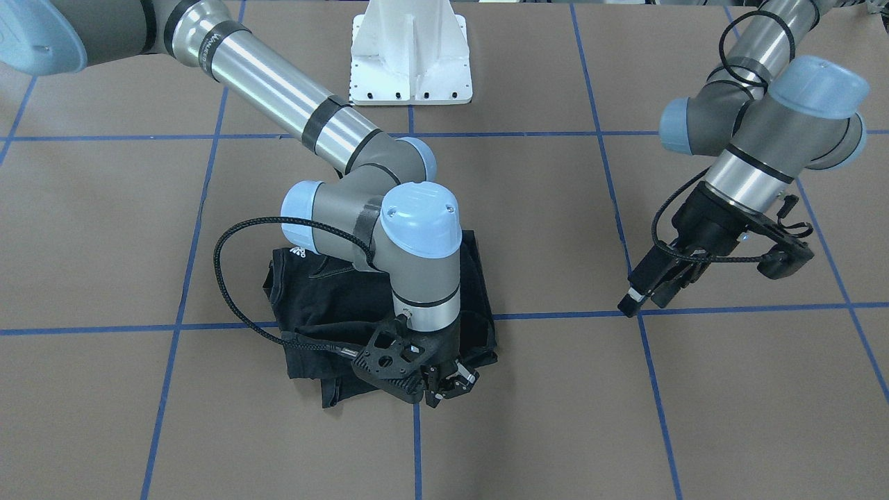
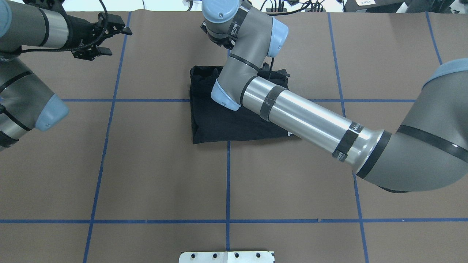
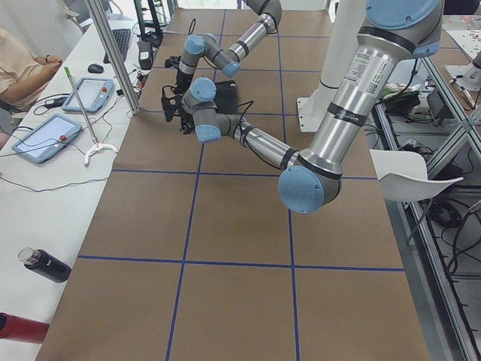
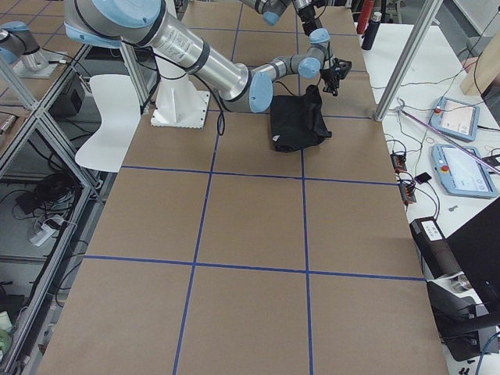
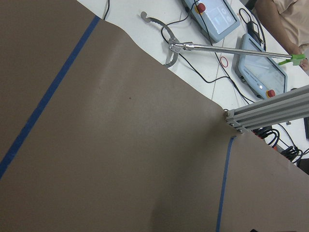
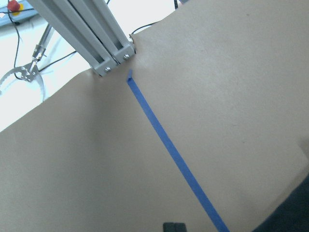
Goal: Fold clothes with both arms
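– Brown paper table (image 1: 104, 229) under a blue tape grid (image 1: 139, 137), seen from across. The black T-shirt (image 1: 312, 305) lies folded into a compact bundle mid-table, white logo (image 1: 298, 251) showing. Over its operator-side edge hangs the right gripper (image 1: 448, 387).
– Fingers parted or closed?
– Closed, though the mount plate (image 1: 389, 357) crowds them. Well off to the side the left gripper (image 1: 646, 298) hovers over bare paper, its fingers parted.
– Overhead?
– The shirt sits on a tape crossing and the right arm (image 2: 307, 120) slants across it.
– Side cameras?
– Left end: a person's sleeve (image 3: 15, 71) at the bench with tablets (image 3: 94, 94). Right end: the bundle lies beside the near arm's blue-capped joint.
– Wrists?
– Left wrist: bare paper and a metal stand (image 5: 231, 50). Right wrist: paper, one tape line (image 6: 171, 145) and an aluminium post (image 6: 91, 34).
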`<state>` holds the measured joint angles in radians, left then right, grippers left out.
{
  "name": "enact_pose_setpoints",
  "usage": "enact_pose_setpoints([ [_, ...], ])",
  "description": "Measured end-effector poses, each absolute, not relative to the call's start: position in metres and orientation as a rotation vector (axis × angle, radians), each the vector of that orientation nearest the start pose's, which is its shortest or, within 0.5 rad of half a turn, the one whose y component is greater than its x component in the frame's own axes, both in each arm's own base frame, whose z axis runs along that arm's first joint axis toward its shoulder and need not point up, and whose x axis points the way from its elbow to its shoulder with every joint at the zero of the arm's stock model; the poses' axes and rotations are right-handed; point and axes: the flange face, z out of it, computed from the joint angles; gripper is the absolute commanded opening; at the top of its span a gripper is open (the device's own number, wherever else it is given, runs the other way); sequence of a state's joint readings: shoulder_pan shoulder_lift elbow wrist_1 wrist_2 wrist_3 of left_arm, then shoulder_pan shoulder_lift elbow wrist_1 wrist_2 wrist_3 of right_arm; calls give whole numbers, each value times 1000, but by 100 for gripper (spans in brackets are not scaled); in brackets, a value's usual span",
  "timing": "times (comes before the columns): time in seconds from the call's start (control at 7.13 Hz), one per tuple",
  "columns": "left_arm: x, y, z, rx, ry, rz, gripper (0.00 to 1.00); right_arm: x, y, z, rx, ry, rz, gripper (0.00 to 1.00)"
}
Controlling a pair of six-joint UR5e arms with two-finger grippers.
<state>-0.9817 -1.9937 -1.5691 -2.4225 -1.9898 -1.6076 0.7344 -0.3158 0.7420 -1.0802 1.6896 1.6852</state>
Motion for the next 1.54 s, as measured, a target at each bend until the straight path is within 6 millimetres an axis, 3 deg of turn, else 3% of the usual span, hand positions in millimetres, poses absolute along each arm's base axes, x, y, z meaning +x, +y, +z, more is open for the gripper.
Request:
enact_pose_setpoints([
  [0.14,282,-589,323,253,1298,-604,98,-574,-701,89,155,-958,736,0],
  [0.28,280,-587,322,255,1300,-603,98,-571,-689,79,105,-969,713,0],
  [0.7,276,-587,321,255,1303,-601,98,-593,-597,101,0,-922,600,0],
  [0.98,258,-593,322,262,1294,-577,98,-619,-564,120,-11,-886,529,0],
  [1.26,245,-597,320,272,1274,-557,98,-637,-571,134,32,-856,531,0],
  [1.54,240,-592,322,267,1262,-559,98,-654,-603,134,129,-901,652,0],
])
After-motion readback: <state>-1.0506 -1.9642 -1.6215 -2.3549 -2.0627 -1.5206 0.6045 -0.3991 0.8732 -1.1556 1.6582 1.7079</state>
